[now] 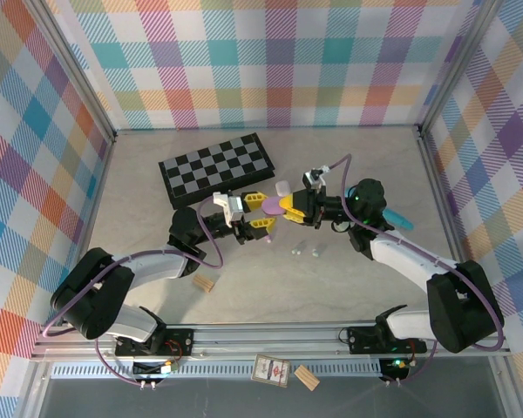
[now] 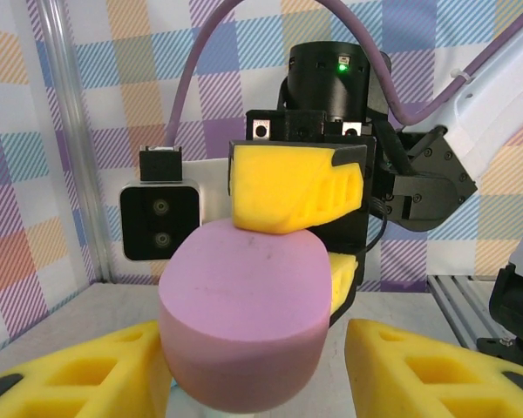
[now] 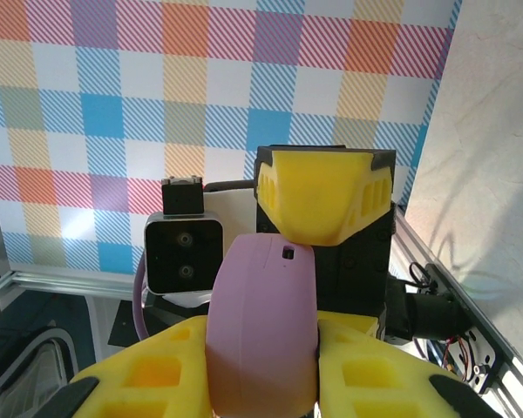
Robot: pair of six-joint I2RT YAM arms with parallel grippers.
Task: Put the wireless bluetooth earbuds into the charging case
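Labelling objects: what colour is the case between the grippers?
The case is plain lilac purple; best seen in left wrist view.

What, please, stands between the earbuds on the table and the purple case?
No object lies on the table between them, but the case, held in the right gripper, looks shut, so its lid bars the earbuds.

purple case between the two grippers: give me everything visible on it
The purple case is a smooth, matte, plastic-looking pebble with rounded edges. The right wrist view shows a small dark rectangular mark on one face. It looks closed, with no gap at any seam. The right gripper is shut on it, yellow fingers pressing on opposite faces. The left gripper flanks its other end with jaws open and a gap at one finger. From above it sits between the arms, just nearer than the checkerboard.
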